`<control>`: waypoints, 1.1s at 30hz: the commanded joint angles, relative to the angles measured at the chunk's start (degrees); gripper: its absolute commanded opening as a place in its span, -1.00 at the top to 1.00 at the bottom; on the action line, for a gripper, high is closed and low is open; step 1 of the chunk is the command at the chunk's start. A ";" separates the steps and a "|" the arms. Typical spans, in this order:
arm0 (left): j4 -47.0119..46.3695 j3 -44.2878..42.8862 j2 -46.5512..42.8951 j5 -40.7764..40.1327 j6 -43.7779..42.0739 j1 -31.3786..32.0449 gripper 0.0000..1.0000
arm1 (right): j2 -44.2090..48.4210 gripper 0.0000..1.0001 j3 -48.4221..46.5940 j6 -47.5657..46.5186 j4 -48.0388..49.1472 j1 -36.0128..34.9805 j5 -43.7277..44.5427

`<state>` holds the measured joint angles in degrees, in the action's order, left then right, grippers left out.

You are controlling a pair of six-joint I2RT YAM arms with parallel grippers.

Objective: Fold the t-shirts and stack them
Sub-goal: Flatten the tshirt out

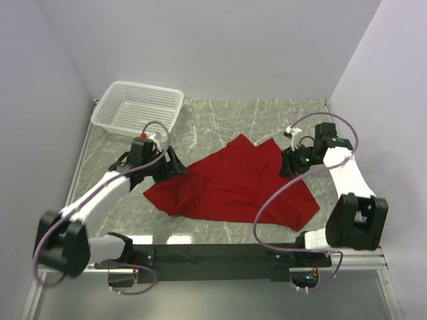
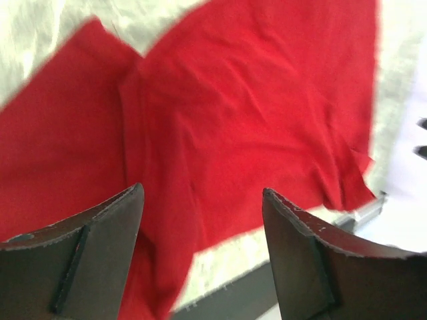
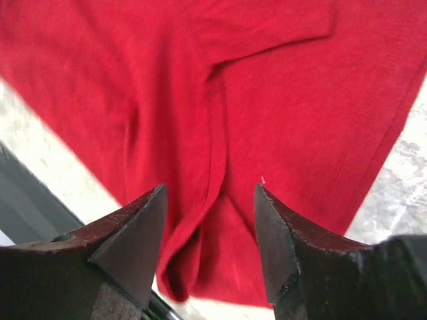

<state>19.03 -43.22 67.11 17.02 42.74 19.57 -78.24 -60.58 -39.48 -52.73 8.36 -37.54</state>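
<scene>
Left hand (image 1: 175,166) and right hand (image 1: 287,163) both released, empty, at opposite edges of crumpled red t-shirt (image 1: 233,187), mid-tabletop (image 1: 227,120).

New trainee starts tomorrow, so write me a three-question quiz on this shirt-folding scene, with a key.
1. True or false: the left gripper and right gripper are both open and hold nothing.
2. Where does the white mesh basket stand? A: at the far left corner of the table. B: on top of the cloth. C: between the arm bases.
3. How many red t-shirt items lie in view?
Key: 1 true; 2 A; 3 one, spread loosely and not neatly folded.
</scene>
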 commanded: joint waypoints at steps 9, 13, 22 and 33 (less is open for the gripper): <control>-7.95 -22.94 27.61 -1.21 -11.18 1.87 -0.38 | -13.60 -0.13 -9.29 18.65 11.77 -0.10 4.58; -8.12 -30.15 34.56 2.75 -13.65 3.45 -0.38 | -15.19 -0.13 -10.00 19.53 11.86 0.34 3.44; -5.93 -48.52 51.53 5.22 -15.23 8.64 -0.34 | -16.60 -0.13 -9.56 20.67 12.56 1.66 2.38; 5.84 -62.78 63.23 -4.09 -18.13 11.80 -0.21 | -18.53 -0.13 -10.00 22.08 13.62 2.45 3.17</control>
<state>21.58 -103.44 129.99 16.84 26.65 30.81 -95.77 -68.10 -18.39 -41.06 10.11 -34.26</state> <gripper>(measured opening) 0.604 0.565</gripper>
